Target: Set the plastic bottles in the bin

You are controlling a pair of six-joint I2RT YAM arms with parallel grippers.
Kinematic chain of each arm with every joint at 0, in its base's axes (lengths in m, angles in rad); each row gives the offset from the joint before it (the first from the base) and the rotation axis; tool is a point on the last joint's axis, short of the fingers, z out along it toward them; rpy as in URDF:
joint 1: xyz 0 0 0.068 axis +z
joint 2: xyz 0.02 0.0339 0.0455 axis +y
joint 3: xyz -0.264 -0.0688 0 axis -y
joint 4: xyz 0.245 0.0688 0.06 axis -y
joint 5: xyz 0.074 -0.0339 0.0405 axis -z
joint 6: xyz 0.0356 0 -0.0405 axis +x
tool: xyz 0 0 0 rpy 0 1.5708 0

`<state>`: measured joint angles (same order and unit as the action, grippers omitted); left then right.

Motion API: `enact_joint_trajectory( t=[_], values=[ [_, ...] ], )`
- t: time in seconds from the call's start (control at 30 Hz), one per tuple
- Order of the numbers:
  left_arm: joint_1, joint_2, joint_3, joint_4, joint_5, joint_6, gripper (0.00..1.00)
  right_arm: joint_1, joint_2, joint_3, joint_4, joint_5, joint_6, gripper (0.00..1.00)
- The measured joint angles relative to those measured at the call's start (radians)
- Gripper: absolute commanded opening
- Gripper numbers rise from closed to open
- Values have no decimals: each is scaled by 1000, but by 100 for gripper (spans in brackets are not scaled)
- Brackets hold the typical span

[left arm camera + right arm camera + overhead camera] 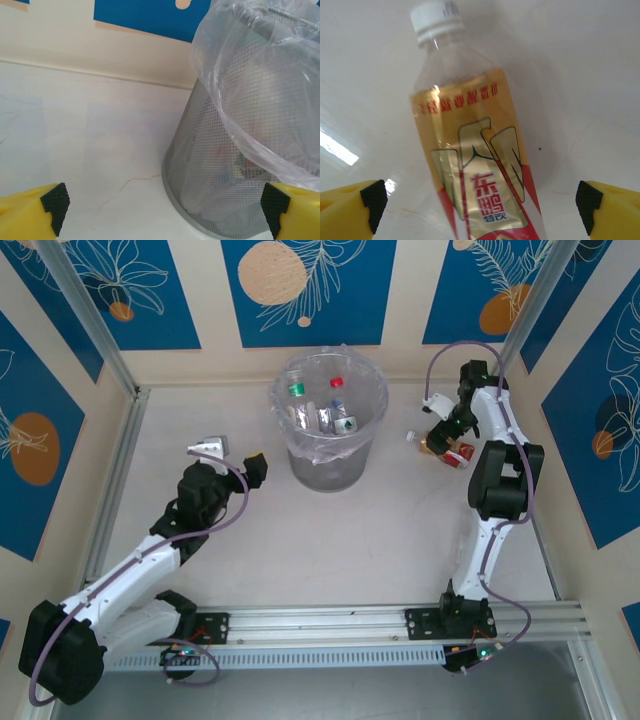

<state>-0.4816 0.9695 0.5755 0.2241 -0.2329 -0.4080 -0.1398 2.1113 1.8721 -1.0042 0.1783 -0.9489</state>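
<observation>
My table [250,530] is pale and faintly veined like marble, brightly lit. Cream walls [210,365] surround it, carrying blue panels [300,280] with white leaves and orange discs. A metal post [92,320] rises at the far left, and a grooved rail [320,625] edges my near side.

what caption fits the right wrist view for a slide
Open right gripper straddling a white-capped bottle with a gold-and-red label on the table.

The left end effector [165,209] is spread wide, its yellow fingers [27,214] with black pads sitting at the two lower corners. Between them lies pale, faintly veined worktop [90,150]. The bin [210,145], grey mesh, stands on it at the right, near the worktop's edge below a cream wall [100,55]. A clear plastic bag [260,75] folds over its rim. Coloured shapes [240,162] inside are blurred.
</observation>
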Motion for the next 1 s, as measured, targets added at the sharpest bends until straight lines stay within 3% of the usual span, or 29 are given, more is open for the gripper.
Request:
enact_joint_trajectory(
  t=[0.17, 0.43, 0.63, 0.7, 1.0],
  values=[
    [2, 4, 24, -74, 58, 27, 100, -13, 55, 0, -6, 2, -92, 100],
    [2, -2, 34, -163, 332, 133, 99, -13, 142, 8, 9, 0, -118, 99],
    [2, -23, 34, -179, 422, 156, 99, -13, 161, 6, 49, -16, -100, 80],
    [2, -24, 34, -175, 436, 156, 99, -13, 161, 1, 58, -19, -106, 68],
    [2, -5, 34, -143, 451, 153, 99, -3, 154, -23, 87, -14, -122, 65]
  ],
)
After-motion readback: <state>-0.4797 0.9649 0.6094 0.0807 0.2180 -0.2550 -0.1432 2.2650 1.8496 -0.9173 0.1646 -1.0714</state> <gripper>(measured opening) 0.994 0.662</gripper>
